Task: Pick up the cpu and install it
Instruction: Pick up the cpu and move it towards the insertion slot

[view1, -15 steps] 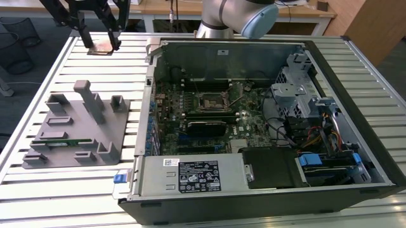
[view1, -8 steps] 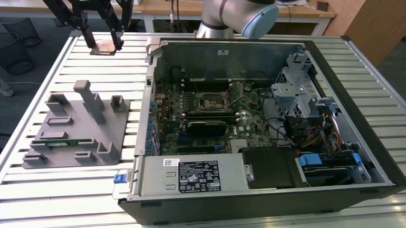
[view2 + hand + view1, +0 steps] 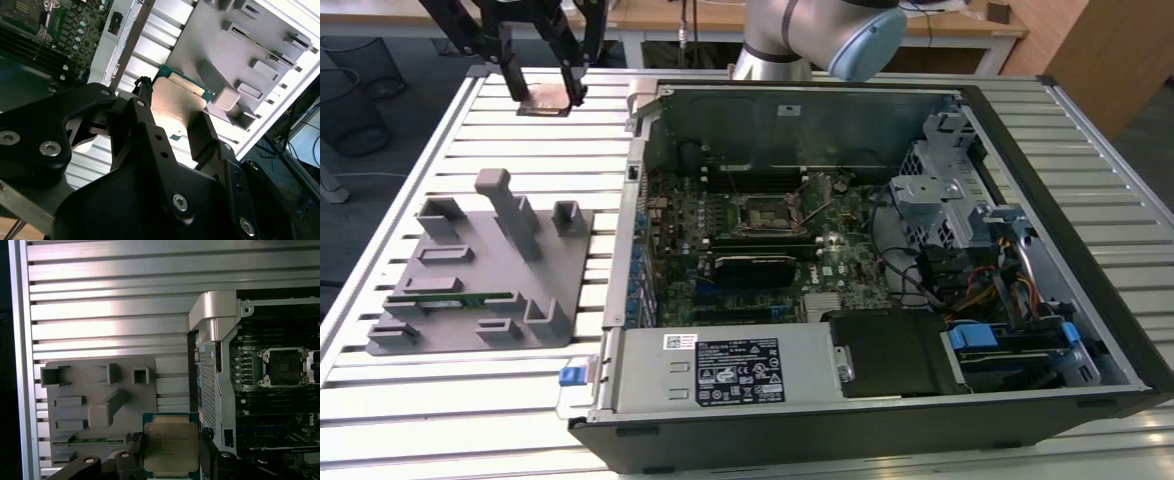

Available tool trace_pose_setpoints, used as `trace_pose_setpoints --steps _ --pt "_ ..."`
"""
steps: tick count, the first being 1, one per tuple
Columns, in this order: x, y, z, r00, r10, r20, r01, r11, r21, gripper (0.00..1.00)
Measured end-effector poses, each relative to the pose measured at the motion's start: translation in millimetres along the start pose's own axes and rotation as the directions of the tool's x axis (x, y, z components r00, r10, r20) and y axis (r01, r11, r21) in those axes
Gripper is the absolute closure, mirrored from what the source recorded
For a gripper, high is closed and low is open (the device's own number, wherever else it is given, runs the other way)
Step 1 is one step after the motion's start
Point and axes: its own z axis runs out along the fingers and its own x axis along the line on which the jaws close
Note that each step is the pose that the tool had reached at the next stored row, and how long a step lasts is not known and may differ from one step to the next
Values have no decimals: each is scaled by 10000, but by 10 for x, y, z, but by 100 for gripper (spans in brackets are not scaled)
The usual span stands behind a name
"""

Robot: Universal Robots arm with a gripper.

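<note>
One gripper [image 3: 171, 454] clamps the cpu [image 3: 171, 444] by two opposite edges, beside the open computer case [image 3: 854, 118]. Likely the carry step; seating calls for squaring it over the case's socket [image 3: 284, 367].

Gripper [image 3: 546, 98] aloft (pointing down), fingers [image 3: 570, 82] tight on the cpu [image 3: 171, 446]

Arm [image 3: 781, 35] silver w/ grey-blue joint cap [image 3: 867, 42]; fingers [image 3: 150, 135] black, silver screws [image 3: 180, 201].

The cpu [image 3: 171, 446] between gripper [image 3: 171, 454] fingers, beside grey tray [image 3: 80, 388].
</note>
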Motion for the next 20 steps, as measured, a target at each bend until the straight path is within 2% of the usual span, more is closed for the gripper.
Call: trace_pose_setpoints --steps 20 --pt "-152 10 -2 10000 0 0 0 10000 0 47"
